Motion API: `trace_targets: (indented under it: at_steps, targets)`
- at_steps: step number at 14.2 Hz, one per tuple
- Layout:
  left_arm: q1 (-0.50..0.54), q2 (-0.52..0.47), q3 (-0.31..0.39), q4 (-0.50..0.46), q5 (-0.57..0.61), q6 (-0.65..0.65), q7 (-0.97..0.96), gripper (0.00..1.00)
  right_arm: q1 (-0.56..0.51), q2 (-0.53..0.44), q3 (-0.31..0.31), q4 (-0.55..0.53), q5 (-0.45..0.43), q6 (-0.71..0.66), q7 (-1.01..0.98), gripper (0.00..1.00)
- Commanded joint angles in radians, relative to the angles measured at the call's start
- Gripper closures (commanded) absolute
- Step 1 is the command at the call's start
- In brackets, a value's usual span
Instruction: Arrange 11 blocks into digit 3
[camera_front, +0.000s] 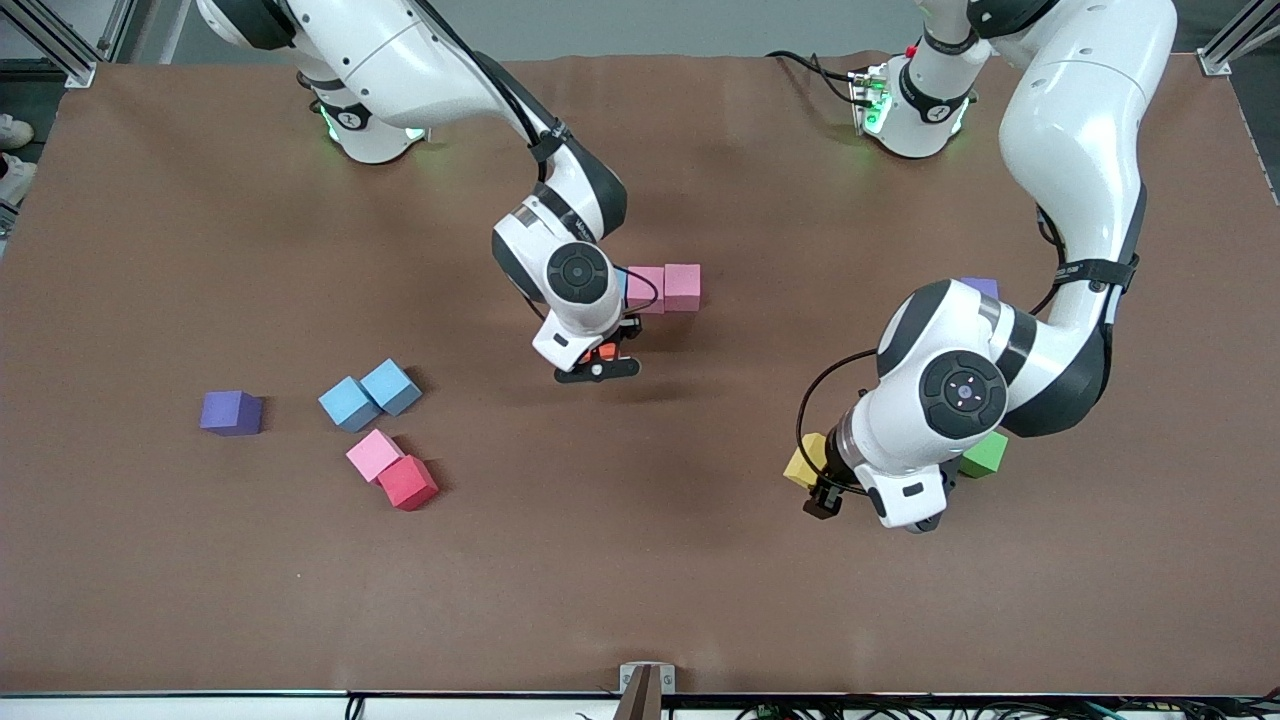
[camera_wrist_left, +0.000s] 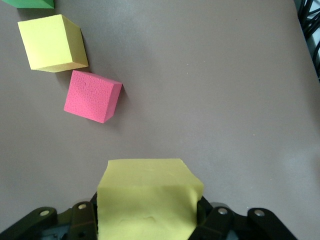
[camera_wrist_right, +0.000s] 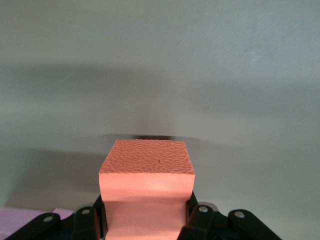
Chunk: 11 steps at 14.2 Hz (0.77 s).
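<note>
My right gripper (camera_front: 600, 360) is shut on an orange block (camera_front: 604, 352) (camera_wrist_right: 146, 190) over the middle of the table, just beside two touching pink blocks (camera_front: 664, 288). My left gripper (camera_front: 812, 478) (camera_wrist_left: 147, 210) is shut on a yellow block (camera_front: 806, 460) (camera_wrist_left: 147, 197) toward the left arm's end. The left wrist view shows a red block (camera_wrist_left: 92, 96), a second yellow block (camera_wrist_left: 52, 42) and a green block (camera_wrist_left: 30, 2) in a loose row on the table. The left arm hides that red and yellow block in the front view. The green block (camera_front: 985, 455) shows beside the arm.
Toward the right arm's end lie two light blue blocks (camera_front: 370, 395), a pink block (camera_front: 374, 454) touching a red block (camera_front: 408, 482), and a purple cube (camera_front: 231, 412). A second purple cube (camera_front: 980, 288) peeks out above the left arm's elbow.
</note>
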Motion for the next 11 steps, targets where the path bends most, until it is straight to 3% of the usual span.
trace_targets:
  at_steps: [1,11]
  targets:
    - [0.009,-0.025,-0.005,-0.028,-0.011,-0.016,0.023,1.00,0.001,0.004,0.000,0.007,0.038,-0.014,-0.005,0.60]
    - [0.016,-0.032,-0.007,-0.022,-0.002,-0.016,0.109,1.00,0.001,0.014,0.000,-0.014,0.038,-0.008,-0.032,0.60]
